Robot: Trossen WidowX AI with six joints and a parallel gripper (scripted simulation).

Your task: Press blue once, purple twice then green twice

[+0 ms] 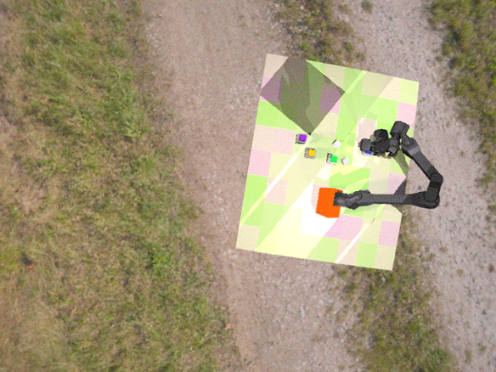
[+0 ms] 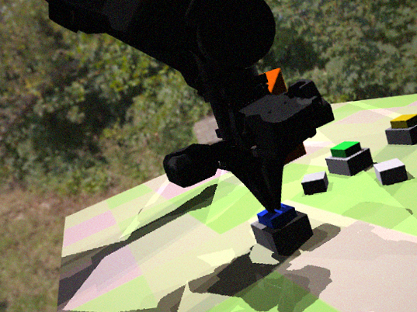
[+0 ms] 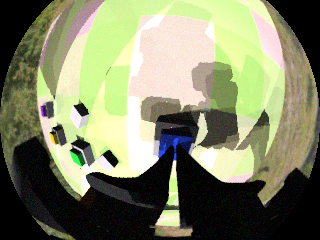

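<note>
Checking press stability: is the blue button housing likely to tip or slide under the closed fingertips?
Probably stable. The blue button sits in a squat dark housing wider than its cap, flat on the table, so tipping looks unlikely. The shut gripper bears down near the cap's centre, so load should go mostly straight down. Sliding can't be ruled out; whether the housing is fixed isn't visible.

Yellow button (image 2: 404,121) on a dark base, orange cube (image 1: 328,202), patchwork green and pink table top (image 1: 286,229), grass and gravel path (image 1: 196,73) around

Arm (image 1: 418,159) bent at the elbow, wrist pitched down, fingers (image 2: 266,186) closed together, tips pointing downward.
</note>
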